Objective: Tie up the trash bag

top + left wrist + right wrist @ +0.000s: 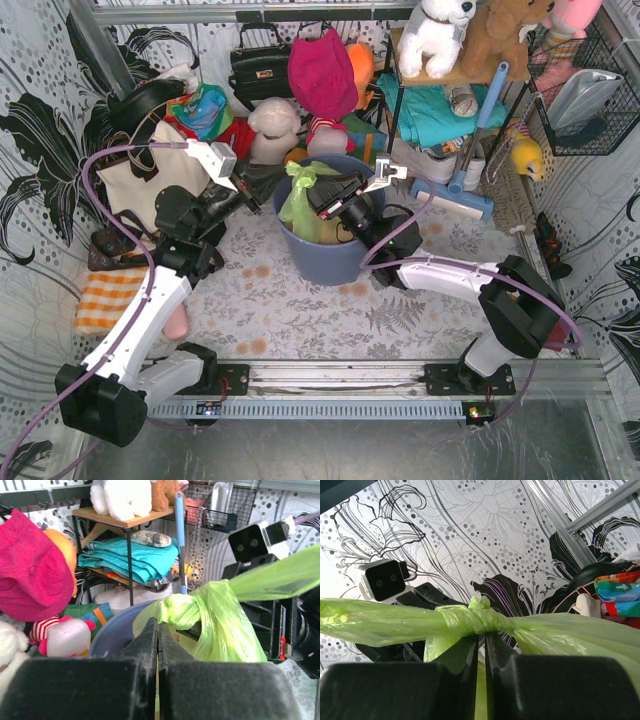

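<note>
The trash bag (298,205) is thin light-green plastic and sits in the blue-grey round bin (330,262) at the table's middle. Its top is twisted into a knot (470,614), also seen in the left wrist view (181,611). My left gripper (280,181) reaches the bag's top from the left; in its own view it (158,626) is shut with a sliver of green film between the fingers. My right gripper (318,195) comes from the right over the bin. It (481,638) is shut on green film just under the knot, with bag strands stretched to both sides.
Behind the bin lie stuffed toys (272,128), a black handbag (260,65) and a pink hat (322,72). A shelf rack (450,75) and a blue mop (468,180) stand at back right. An orange checked cloth (108,298) lies at left.
</note>
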`<state>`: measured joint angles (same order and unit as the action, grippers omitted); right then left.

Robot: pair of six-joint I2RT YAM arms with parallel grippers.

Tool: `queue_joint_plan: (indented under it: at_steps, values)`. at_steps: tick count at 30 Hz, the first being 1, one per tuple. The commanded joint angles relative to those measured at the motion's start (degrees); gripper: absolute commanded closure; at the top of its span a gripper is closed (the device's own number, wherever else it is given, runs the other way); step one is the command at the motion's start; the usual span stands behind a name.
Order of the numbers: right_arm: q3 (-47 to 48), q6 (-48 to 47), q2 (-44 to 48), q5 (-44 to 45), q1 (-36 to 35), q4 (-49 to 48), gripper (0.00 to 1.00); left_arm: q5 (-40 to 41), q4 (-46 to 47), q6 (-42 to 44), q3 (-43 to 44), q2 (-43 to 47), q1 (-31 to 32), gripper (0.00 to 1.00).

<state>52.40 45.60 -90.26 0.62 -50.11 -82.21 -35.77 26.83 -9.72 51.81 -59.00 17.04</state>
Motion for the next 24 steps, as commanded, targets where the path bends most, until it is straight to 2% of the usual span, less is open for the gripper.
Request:
queue_joint_plan:
  at_steps: [1,6,13,19,22,24]
  values:
    - [-1.02,-0.46,2.41,-0.55,-0.25,-0.39,0.89,5.91,1.56,1.35,2.42,1.44,-0.25,1.0]
    - [-1.74,-0.73,3.77,0.08,-0.25,1.52,0.81,10.0,2.23,1.2,1.93,2.83,-0.3,1.0]
    - [-3.47,-1.7,7.78,0.7,-0.25,6.31,0.69,9.5,3.09,0.46,3.72,3.03,-0.27,1.0]
    - [-4.86,-3.55,11.98,1.54,-0.25,12.42,0.67,7.51,0.21,-0.95,5.5,2.28,-0.28,1.0]
    - [-5.03,-3.8,12.62,2.13,-0.25,13.35,0.77,7.03,-1.09,-2.48,5.14,2.12,-0.25,1.0]
    - [-4.52,-3.92,12.17,2.55,-0.25,13.86,0.9,7.03,-1.27,-3.76,4.57,2.38,-0.25,1.0]
